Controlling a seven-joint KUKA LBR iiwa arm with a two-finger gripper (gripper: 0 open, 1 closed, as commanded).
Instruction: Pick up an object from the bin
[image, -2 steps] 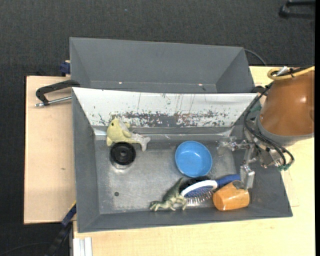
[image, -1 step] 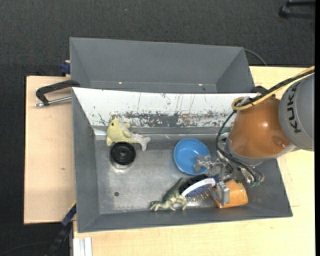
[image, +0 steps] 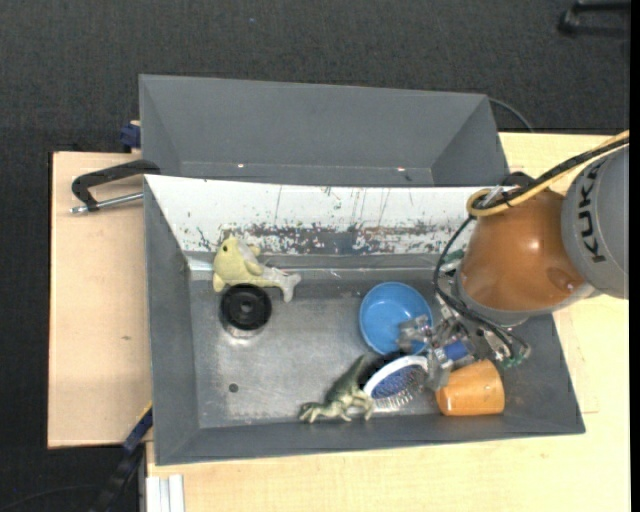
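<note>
The hand (image: 437, 346) sits at the bin's (image: 170, 330) near right, between a round blue bowl (image: 392, 310) and a toppled orange cup (image: 470, 391). Whether it is spread or pinching cannot be told.

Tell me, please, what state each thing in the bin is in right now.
Blue bowl, upright, mouth up.
Orange cup, lying on its side.
Blue-and-white brush, lying flat.
Green toy lizard, lying flat by the near wall.
Yellow plush toy, slumped against the far wall.
Black round cap, lying flat.
Gripper, low between bowl and cup.
</note>
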